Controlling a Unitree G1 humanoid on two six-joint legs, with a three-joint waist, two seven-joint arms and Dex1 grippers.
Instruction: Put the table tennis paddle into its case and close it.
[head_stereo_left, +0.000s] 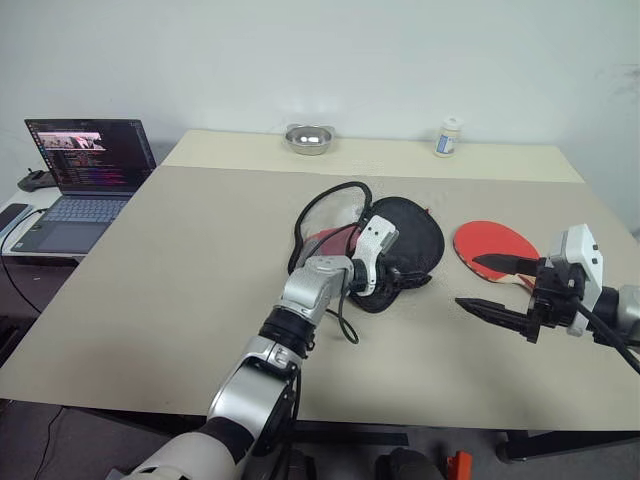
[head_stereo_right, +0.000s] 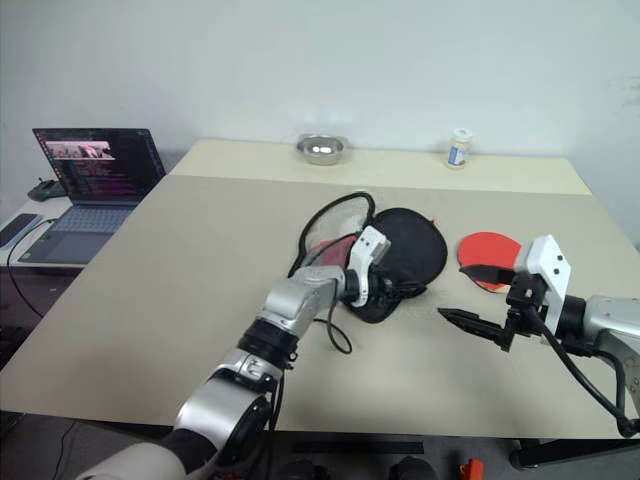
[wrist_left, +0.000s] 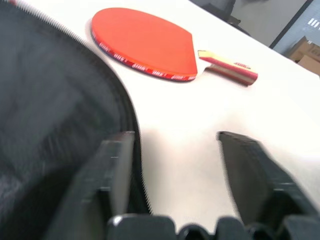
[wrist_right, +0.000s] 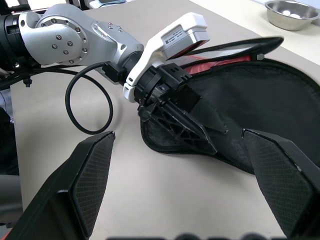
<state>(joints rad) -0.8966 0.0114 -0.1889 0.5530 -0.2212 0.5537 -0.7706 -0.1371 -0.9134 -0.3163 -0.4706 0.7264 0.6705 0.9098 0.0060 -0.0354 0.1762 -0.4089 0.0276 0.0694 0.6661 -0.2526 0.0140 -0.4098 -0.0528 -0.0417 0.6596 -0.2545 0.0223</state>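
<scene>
Jaws on the left gripper (wrist_left: 175, 150) stand spread apart at the case (head_stereo_left: 400, 245), one finger lying against its black edge and nothing clamped between them; whether that finger presses the fabric or merely brushes it I cannot tell. Jaws on the right gripper (head_stereo_left: 500, 290) are wide open and empty, hanging above the counter (head_stereo_left: 180, 270) on the far side of the case from the laptop (head_stereo_left: 85, 180), just beside the table tennis paddle (head_stereo_left: 495, 243).

That paddle lies flat on the counter, red face up, just beside the case and apart from it, handle pointing away from the case. The case lies unzipped, one flap lifted so the red lining shows.

By my judgement the loading step has not started: the pouch is open and ready. Next the right gripper must close on the handle, lift it, and slide the blade into the case mouth while the left gripper holds the flap clear.
</scene>
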